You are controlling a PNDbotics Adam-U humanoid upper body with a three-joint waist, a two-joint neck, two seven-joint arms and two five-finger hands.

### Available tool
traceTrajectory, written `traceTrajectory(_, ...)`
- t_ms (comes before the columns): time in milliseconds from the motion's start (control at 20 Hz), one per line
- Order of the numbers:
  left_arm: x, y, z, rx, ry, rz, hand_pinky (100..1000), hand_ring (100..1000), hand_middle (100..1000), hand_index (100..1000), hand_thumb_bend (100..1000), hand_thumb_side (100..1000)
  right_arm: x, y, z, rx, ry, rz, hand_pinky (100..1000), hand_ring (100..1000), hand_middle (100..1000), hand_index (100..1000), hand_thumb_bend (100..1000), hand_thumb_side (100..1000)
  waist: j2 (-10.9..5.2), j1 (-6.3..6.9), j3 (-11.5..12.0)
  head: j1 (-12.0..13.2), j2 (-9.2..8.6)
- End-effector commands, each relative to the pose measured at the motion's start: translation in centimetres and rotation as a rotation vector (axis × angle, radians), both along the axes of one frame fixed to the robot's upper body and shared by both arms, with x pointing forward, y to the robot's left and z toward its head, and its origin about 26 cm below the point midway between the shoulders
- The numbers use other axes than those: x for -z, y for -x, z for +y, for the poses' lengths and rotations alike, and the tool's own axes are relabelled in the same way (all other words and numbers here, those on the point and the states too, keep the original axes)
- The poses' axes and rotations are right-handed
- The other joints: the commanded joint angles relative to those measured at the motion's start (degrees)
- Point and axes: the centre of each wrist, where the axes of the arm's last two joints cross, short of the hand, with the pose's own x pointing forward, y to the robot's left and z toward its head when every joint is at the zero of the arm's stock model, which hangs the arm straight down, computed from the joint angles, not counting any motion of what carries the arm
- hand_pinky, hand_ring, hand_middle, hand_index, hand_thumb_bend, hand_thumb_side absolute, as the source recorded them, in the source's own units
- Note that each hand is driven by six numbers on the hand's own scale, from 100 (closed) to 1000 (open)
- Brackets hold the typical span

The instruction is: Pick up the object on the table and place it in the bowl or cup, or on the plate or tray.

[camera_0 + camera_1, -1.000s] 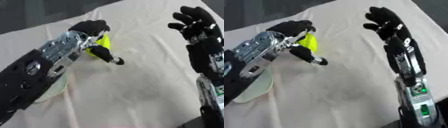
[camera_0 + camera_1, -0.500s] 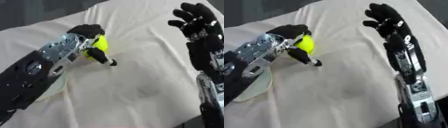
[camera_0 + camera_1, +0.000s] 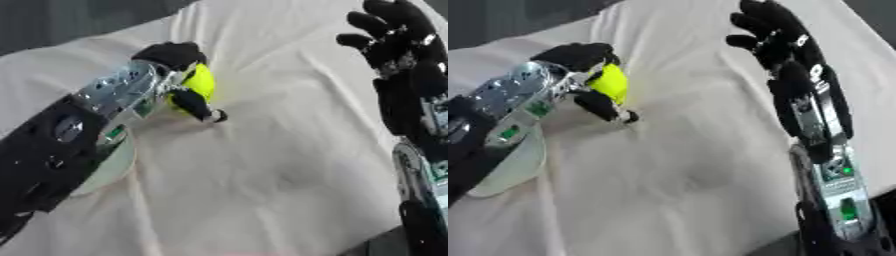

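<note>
Since a second ago your left hand [image 3: 175, 75] has kept its hold on the yellow-green ball [image 3: 201, 81] and sits at much the same spot on the white tablecloth [image 3: 280, 150], while most of the apparent shift looks like head tilt. You have the ball tucked under the curled black fingers, with the thumb [image 3: 197, 105] reaching down below it so its tip touches or nearly touches the cloth; I cannot tell whether the ball itself is lifted clear of the surface. Your pale bowl [image 3: 109, 167] lies just under the left forearm, near the wrist, with only part of its rim showing, and the ball is beyond it, towards the far side of the table. Your right hand [image 3: 776, 37] is held up at the right, fingers spread and holding nothing, well apart from the ball. Small green stickers show on both forearms, but no writing on them can be read.
</note>
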Motion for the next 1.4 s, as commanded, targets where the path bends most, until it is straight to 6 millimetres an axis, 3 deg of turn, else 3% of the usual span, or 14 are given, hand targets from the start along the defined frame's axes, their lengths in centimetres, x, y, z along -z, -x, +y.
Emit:
traceTrajectory(50,-0.4,-0.3,0.8,-0.200,0.086,0.152,440,707,1000,890,387,565,-0.7,0.1,0.0,-0.006,0.006,-0.025,850,918,920,979,100,844,-1.07,-0.67,0.12,-0.68,0.26)
traceTrajectory(400,-0.8,-0.1,0.9,-0.221,0.069,0.110,315,597,972,760,317,565,-0.5,0.1,-0.1,-0.004,0.007,-0.021,850,918,920,979,100,843,-1.21,-0.73,0.24,-0.82,0.52)
traceTrajectory(900,-1.5,0.6,0.8,-0.199,0.041,0.068,336,610,978,764,339,576,-0.2,0.1,-0.3,0.001,0.008,-0.008,851,919,920,981,100,827,-1.77,-0.95,0.97,-1.07,1.55)
traceTrajectory(1400,-3.9,3.7,0.5,-0.097,0.035,-0.010,350,615,982,770,355,600,1.0,0.0,-0.7,0.015,0.022,0.030,853,920,921,982,100,823,-3.52,-1.75,3.80,-2.04,3.18)
